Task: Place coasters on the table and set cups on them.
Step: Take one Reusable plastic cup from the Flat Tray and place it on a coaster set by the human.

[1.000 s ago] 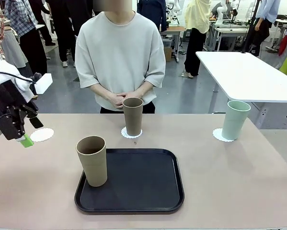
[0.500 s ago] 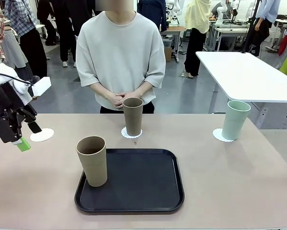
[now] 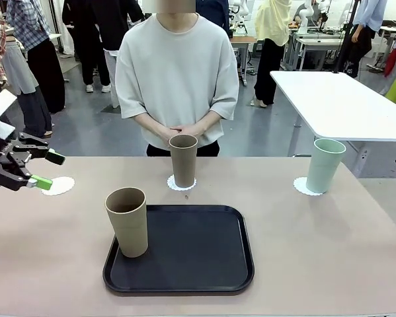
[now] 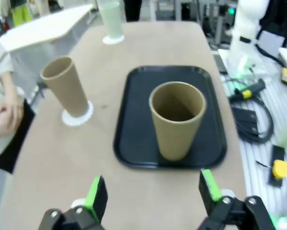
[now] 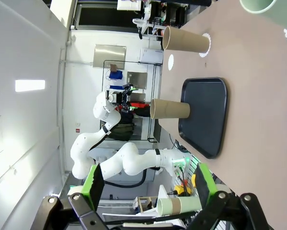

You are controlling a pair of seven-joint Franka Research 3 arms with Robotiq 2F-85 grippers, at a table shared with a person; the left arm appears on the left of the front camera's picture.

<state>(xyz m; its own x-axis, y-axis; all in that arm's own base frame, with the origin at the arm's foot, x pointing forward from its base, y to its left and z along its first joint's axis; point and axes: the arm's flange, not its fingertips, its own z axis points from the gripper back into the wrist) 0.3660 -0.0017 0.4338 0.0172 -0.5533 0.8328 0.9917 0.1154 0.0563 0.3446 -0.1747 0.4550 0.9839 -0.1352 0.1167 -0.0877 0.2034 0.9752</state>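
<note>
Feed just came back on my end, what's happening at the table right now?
Two cups are set: the brown cup stands on the middle coaster, the green cup on the right coaster. The left coaster lies bare, and the tan cup stands on the black tray. The left tool hovers open and empty near the bare coaster; the right tool is open too. The person stands with hands clasped.

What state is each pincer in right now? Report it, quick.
Left pincer: open, holding nothing.
Right pincer: open, holding nothing.
</note>
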